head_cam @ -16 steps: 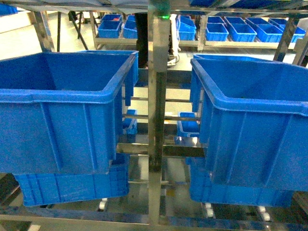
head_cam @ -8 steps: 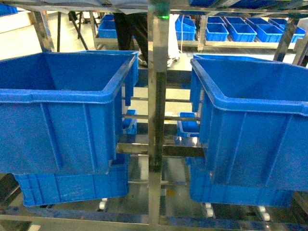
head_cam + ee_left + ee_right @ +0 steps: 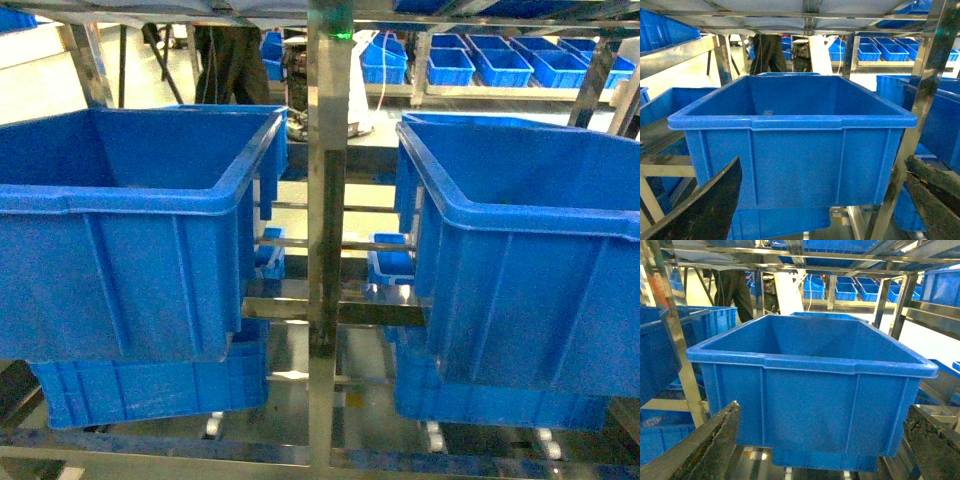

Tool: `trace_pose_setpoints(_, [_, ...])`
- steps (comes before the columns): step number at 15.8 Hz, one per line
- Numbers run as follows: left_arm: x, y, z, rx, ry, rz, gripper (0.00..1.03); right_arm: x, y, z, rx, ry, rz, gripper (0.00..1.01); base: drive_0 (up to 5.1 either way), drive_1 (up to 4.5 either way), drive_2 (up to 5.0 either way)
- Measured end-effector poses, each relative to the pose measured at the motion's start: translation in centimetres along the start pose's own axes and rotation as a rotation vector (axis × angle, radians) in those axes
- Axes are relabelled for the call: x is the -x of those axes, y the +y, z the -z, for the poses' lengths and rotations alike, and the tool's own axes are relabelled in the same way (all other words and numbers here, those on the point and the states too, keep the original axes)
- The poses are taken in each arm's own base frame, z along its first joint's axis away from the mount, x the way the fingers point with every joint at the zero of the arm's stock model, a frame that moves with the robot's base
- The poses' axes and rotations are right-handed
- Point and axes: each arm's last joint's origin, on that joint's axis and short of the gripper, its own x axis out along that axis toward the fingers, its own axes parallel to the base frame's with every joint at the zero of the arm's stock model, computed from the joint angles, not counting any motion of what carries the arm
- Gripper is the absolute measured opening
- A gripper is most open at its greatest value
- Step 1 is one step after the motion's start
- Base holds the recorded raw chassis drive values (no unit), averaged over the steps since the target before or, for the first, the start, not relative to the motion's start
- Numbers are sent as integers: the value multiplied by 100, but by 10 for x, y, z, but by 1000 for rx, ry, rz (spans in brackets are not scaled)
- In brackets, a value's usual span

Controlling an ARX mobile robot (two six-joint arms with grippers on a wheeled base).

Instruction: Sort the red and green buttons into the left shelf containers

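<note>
Two large deep blue crates stand side by side on the steel shelf, the left one (image 3: 130, 215) and the right one (image 3: 520, 250). No red or green buttons show in any view. The left wrist view faces the ribbed front wall of a crate (image 3: 790, 155); my left gripper (image 3: 822, 200) is open in front of it, its dark fingers (image 3: 705, 210) spread wide with nothing between them. The right wrist view faces the other crate (image 3: 810, 400); my right gripper (image 3: 822, 445) is open too, empty, short of the wall. Neither gripper appears in the head view.
A vertical steel post (image 3: 327, 200) stands between the two crates. More blue crates (image 3: 150, 385) sit on the shelf below. Small shallow blue bins (image 3: 500, 65) line a rack behind. A person (image 3: 230, 65) stands in the aisle beyond the shelf.
The person behind the shelf has walked to the left. The crates and my view of them have not shifted.
</note>
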Motion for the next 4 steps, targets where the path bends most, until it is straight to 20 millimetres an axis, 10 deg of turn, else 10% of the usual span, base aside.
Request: trace_pose_setpoints(4, [0, 0, 0, 0, 0, 0, 98, 0, 0, 0, 0, 0, 0, 98, 0, 0, 0])
